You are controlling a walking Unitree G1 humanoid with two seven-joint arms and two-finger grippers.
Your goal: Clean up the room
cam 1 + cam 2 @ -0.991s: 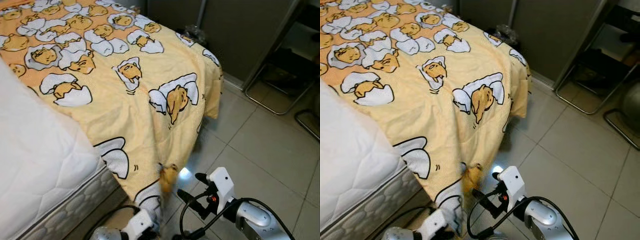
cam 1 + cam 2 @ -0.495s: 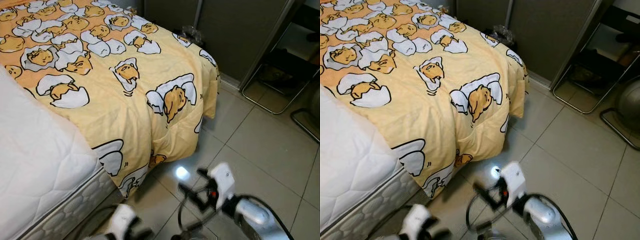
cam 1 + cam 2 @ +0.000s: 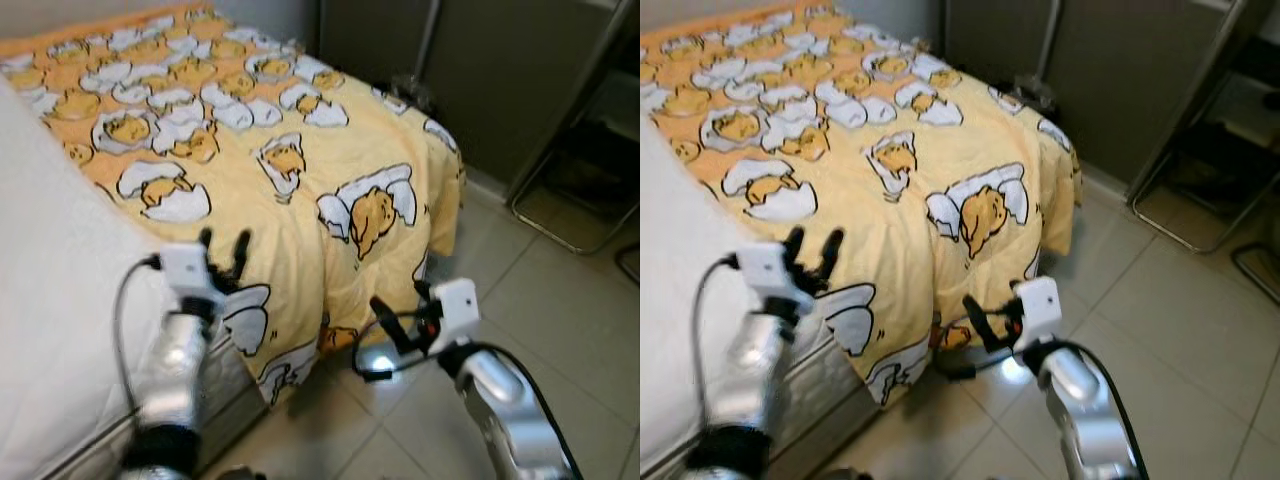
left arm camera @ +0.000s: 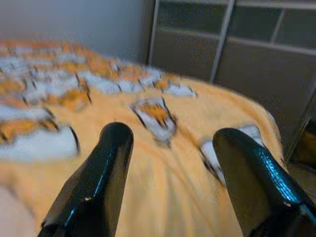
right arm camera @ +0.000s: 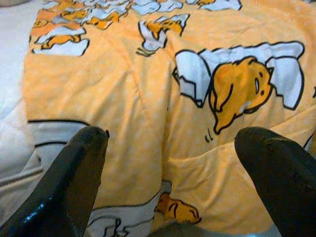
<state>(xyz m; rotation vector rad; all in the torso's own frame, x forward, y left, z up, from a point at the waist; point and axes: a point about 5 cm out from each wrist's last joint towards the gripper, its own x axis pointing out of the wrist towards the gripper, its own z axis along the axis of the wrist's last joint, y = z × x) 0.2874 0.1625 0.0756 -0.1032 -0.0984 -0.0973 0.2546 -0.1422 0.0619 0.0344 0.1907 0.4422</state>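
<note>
Both tools spread wide and empty: left tool (image 3: 224, 243) over the yellow blanket (image 3: 300, 200), right tool (image 3: 392, 330) beside its hanging edge

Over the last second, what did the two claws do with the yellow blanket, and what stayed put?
The left claw let go of the low hanging corner of the yellow cartoon-print blanket and rose, open, to the bed's edge beside the white quilted mattress. The freed corner dropped back down the bedside. The right claw lifted slightly, open, holding nothing. The blanket otherwise lies as before; the camera shifted.
</note>
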